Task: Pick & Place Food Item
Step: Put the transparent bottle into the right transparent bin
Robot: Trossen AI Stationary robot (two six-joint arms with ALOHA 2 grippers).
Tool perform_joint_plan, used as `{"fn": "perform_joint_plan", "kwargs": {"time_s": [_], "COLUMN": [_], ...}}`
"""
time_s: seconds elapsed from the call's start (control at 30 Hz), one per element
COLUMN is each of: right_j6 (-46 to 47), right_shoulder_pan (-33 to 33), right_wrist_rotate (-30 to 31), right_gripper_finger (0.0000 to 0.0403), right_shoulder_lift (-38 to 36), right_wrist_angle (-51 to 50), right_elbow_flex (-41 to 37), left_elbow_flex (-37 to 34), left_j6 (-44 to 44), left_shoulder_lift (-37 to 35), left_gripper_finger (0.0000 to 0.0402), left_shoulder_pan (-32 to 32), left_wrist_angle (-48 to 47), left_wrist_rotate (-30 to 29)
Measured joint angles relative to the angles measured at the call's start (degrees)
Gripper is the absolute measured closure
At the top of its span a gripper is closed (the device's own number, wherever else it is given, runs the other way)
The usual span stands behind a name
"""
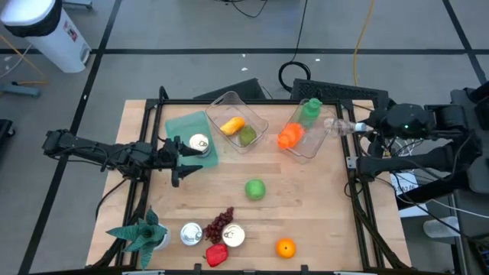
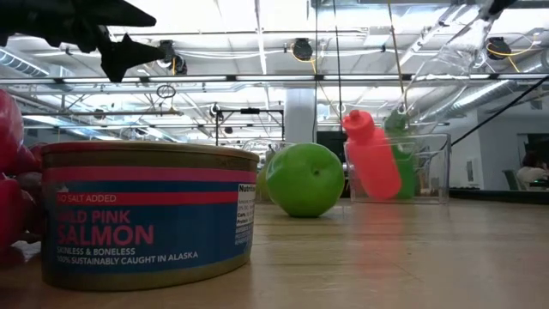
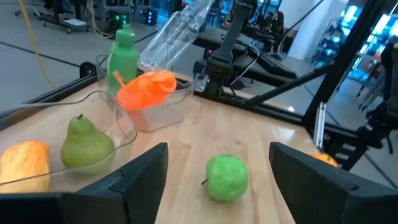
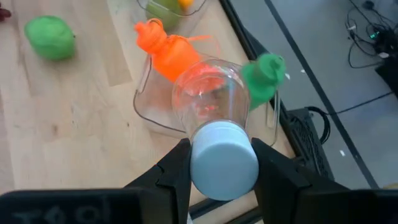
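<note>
If going for the green apple (image 1: pixel 254 189) as the food item: sits loose mid-table, touching nothing, straight ahead of the left gripper (image 1: pixel 186 159), jaws spread wide and empty. Probably firm, smooth and round, moderate weight. Likely to roll or squirt out if pinched off-centre. Best taken across the widest part, fingers straddling, stem left alone.

Farther back, right side: right gripper (image 4: pixel 224 163) pinching a clear bottle (image 4: pixel 208 102) at the pale blue cap end, tilted above the bottle bin (image 1: pixel 315 145). Looks empty, so probably light, thin-walled and crushable. Cap end is likely the stiff spot, so a sound place for the hold.

Count, front edge to back:
- one red pepper (image 1: pixel 216 254)
- one orange (image 1: pixel 286 247)
- one pink salmon can (image 2: pixel 146 215), one second can (image 1: pixel 190 233) beside
- one artificial plant (image 1: pixel 145 233), front left corner
- one bunch of grapes (image 1: pixel 221 223)
- one green apple, as above
- one third can (image 1: pixel 199 143) on the green board (image 1: pixel 183 126), just beside the left gripper; three cans total
- two clear bins: fruit bin (image 1: pixel 256 122) with one pear (image 1: pixel 247 136) and one yellow fruit (image 1: pixel 232 124); bottle bin with one orange bottle (image 1: pixel 289 136) and one green bottle (image 1: pixel 309 111)
- three bottles total, counting the clear one in the right jaws
</note>
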Motion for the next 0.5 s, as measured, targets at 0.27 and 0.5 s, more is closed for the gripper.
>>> {"fn": "perform_joint_plan", "kwargs": {"time_s": [0.27,0.5], "right_j6": [-0.32,-3.61], "right_shoulder_pan": [-2.43,-6.46], "right_wrist_rotate": [-5.27,-8.9], "right_gripper_finger": [0.0278,0.0277], "right_shoulder_lift": [4.97,14.36], "right_wrist_angle": [0.02,0.46], "right_elbow_flex": [0.0,0.1], "left_elbow_flex": [0.01,0.01], "left_j6": [0.12,-0.95], "left_shoulder_lift": [-0.02,-0.02], "left_gripper_finger": [0.0117,0.0117], "left_shoulder_pan": [0.0,-0.02], "left_wrist_angle": [1.37,1.1], "left_wrist_rotate": [-0.02,0.2]}}
